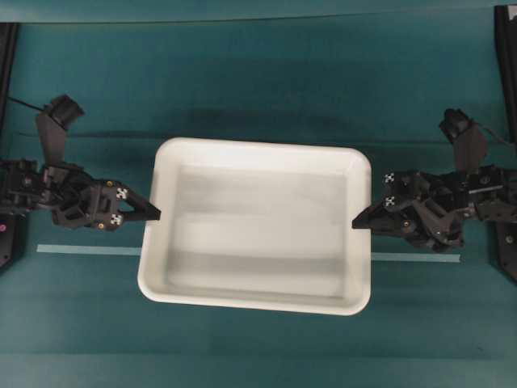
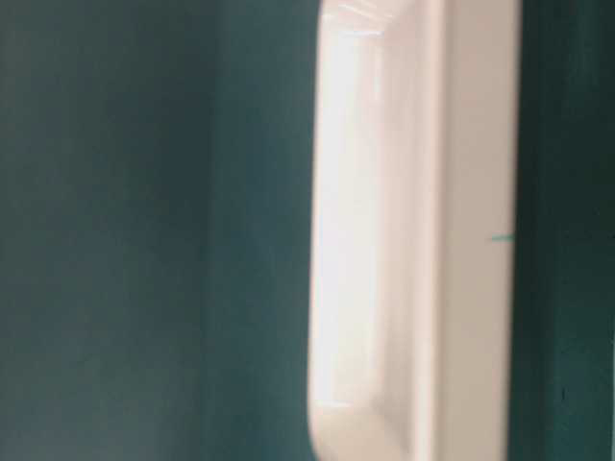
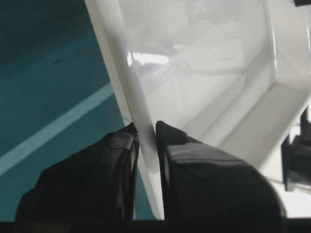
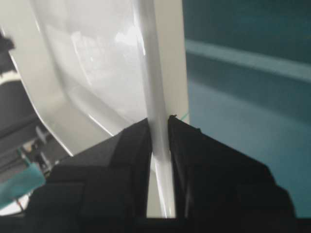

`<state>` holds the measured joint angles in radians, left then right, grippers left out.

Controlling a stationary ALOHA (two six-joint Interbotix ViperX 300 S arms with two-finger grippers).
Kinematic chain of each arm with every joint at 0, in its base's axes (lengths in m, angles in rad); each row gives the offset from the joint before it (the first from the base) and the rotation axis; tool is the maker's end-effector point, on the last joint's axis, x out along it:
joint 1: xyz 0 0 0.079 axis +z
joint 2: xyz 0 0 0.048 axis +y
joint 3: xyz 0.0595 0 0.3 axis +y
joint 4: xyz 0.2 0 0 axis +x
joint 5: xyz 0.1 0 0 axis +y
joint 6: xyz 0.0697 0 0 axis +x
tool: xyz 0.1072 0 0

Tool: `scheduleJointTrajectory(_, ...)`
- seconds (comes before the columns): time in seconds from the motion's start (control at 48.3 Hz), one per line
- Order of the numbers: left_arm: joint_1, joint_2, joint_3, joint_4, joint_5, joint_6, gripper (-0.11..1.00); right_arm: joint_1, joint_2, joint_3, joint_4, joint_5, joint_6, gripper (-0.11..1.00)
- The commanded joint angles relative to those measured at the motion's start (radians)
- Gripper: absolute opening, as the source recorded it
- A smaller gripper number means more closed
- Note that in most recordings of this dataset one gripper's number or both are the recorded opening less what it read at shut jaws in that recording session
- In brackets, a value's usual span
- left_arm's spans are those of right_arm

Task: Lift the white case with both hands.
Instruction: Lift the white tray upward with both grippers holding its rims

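- Grip stage done, by the look of it: left gripper (image 1: 153, 214) clamped on the left rim of the white case (image 1: 258, 222), right gripper (image 1: 358, 221) clamped on the right rim
- Confirmed in the left wrist view: thin rim wall of the case (image 3: 146, 131) pinched between the two black fingers (image 3: 121, 145), one outside, one inside
- Same in the right wrist view: fingers (image 4: 138, 133) closed tight on the rim of the case (image 4: 158, 97), wall upright between them
- Case sits mid-table on the teal tabletop (image 1: 258, 81), lying across the pale tape strip (image 1: 89, 250); seemingly off the surface already, judging by the table-level view, where the case (image 2: 461, 230) is a white band too blurred to be sure
- Left to do, probably: carrying the lift higher with both sides level
- Pose: both arms reaching inward from opposite sides, grippers roughly level, tips facing each other across the case
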<state>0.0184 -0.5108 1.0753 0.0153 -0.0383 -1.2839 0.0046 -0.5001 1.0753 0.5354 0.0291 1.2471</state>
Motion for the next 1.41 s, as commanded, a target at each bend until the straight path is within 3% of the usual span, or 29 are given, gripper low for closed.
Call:
scheduleJointTrajectory(0.0,-0.006,-0.032,-0.046,0.003,0.040,-0.012,0.10,-0.014,-0.015,-0.055,-0.002,0.055,0.002,0.13)
scheduleJointTrajectory(0.31,-0.017,-0.147,-0.061,0.003,0.072,-0.137,0.09,-0.054,-0.091,-0.137,-0.014,0.212,0.002,0.13)
scheduleJointTrajectory(0.766,-0.017,-0.202,-0.187,0.006,0.209,-0.138,0.09,-0.137,-0.192,-0.256,-0.037,0.387,0.003,0.13)
scheduleJointTrajectory(1.386,-0.037,-0.198,-0.443,0.008,0.376,-0.133,0.09,-0.166,-0.206,-0.497,-0.037,0.563,0.009,0.12)
